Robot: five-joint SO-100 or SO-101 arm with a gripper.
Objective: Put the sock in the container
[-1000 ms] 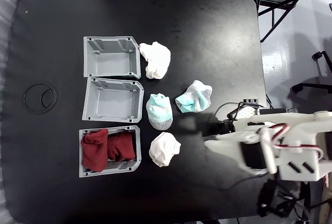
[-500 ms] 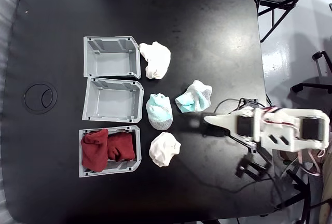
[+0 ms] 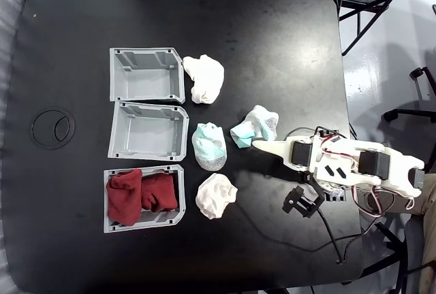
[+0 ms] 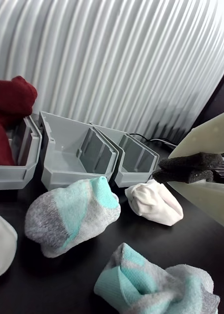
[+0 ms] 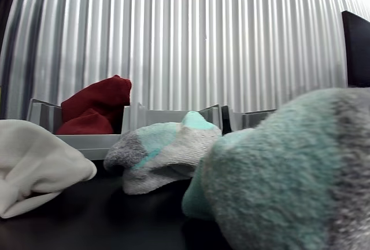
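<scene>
Sock (image 3: 142, 197), maroon knit, bunched inside ribbed grey container (image 3: 107, 222).

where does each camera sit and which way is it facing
Fixed view: above, looking straight down on the black table; arm and gripper show at right.
Wrist view: low on the arm, facing the bins; both jaws show at right.
Other view: at table level, facing the bins; gripper tip shows at the top edge.
All three share the red socks in a bin and the mint-grey socks.
</scene>
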